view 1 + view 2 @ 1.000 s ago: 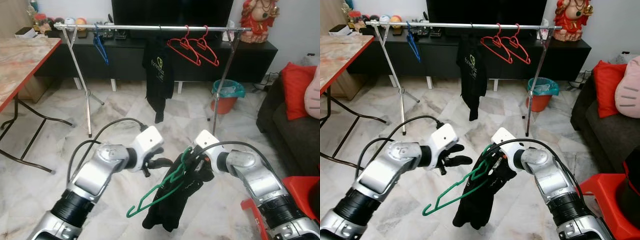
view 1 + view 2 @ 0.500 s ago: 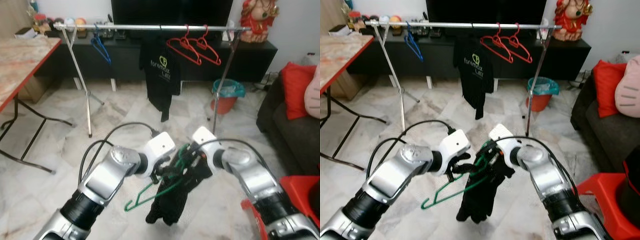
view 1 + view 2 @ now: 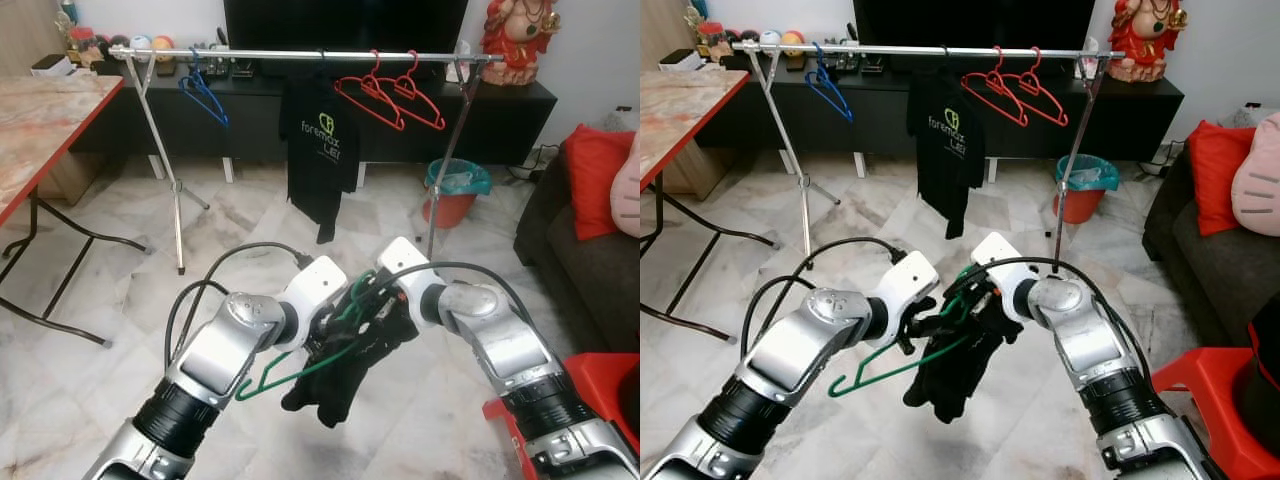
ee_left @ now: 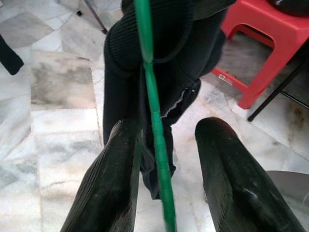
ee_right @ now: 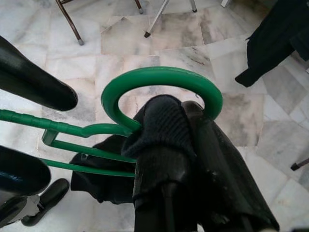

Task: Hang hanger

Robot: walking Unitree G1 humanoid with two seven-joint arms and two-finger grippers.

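A green hanger [image 3: 290, 372] with a black garment [image 3: 345, 378] draped on it hangs low in front of me over the marble floor. My right gripper [image 3: 372, 296] is shut on the hanger just below its hook [image 5: 159, 79], and the cloth is bunched over its fingers. My left gripper [image 4: 169, 128] is open. Its fingers [image 4: 108, 183] straddle the hanger's green arm [image 4: 153, 116], which lies close to one finger. The silver rack rail [image 3: 300, 55] runs across the far side of the room.
On the rail hang a blue hanger [image 3: 205, 92], a black T-shirt [image 3: 322, 150] and two red hangers [image 3: 390, 95]. A folding table [image 3: 40, 110] stands at the left. At the right are an orange bin [image 3: 455, 190], a dark sofa [image 3: 580, 250] and a red stool [image 3: 600, 400].
My left gripper has swung right from beside the hanger, and its fingers now sit around the hanger's arm. The right gripper has lifted the hanger and garment slightly.
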